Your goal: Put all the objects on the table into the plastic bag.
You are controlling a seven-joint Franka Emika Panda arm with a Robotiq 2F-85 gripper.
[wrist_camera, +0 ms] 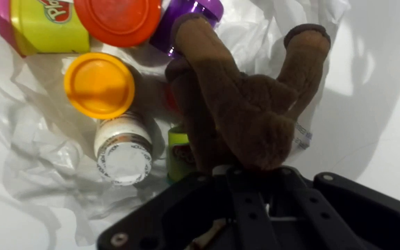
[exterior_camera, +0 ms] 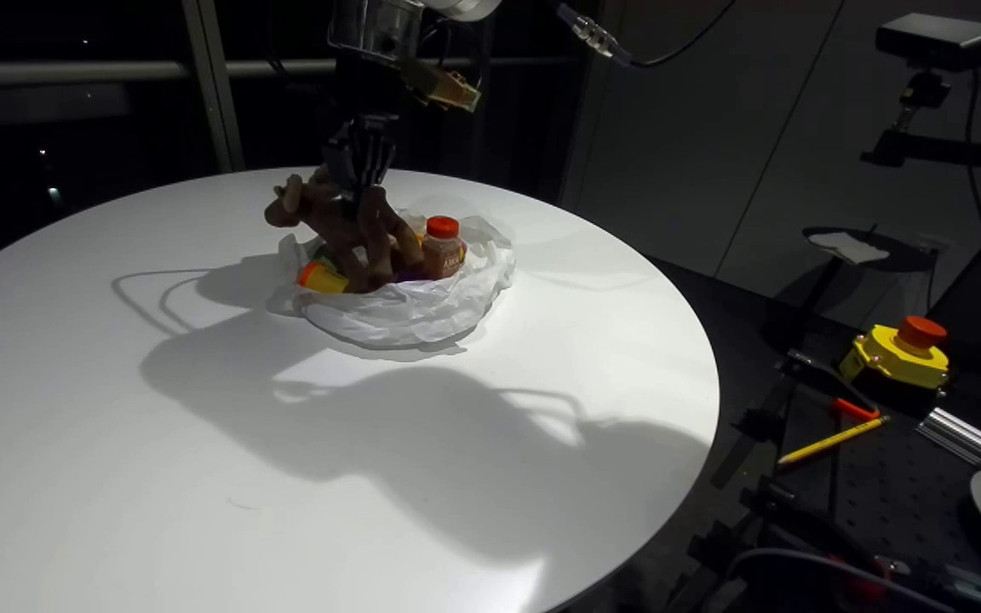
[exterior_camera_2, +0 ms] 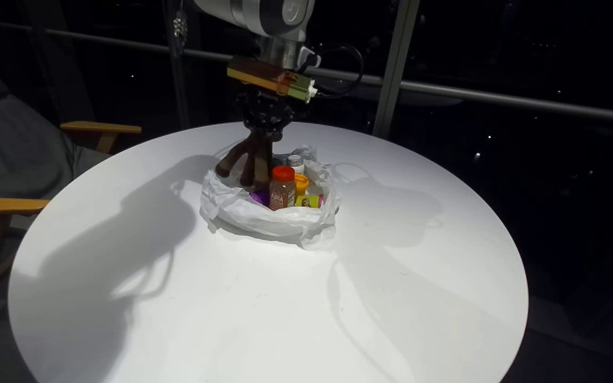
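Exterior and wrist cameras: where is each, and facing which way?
Exterior view: higher than the table, looking down across it; arm, pincer and yellow device show.
Exterior view: high, looking down at the plastic bag; arm, pincer and chair show.
Wrist view: above the pincer, facing down into the bag; pincer at bottom.
Both exterior views share the red-capped bottle.

Plastic bag on table. In bag, exterior view: can right of bottle; cup behind both; jar behind cup. Toy animal left of bottle, over bag.
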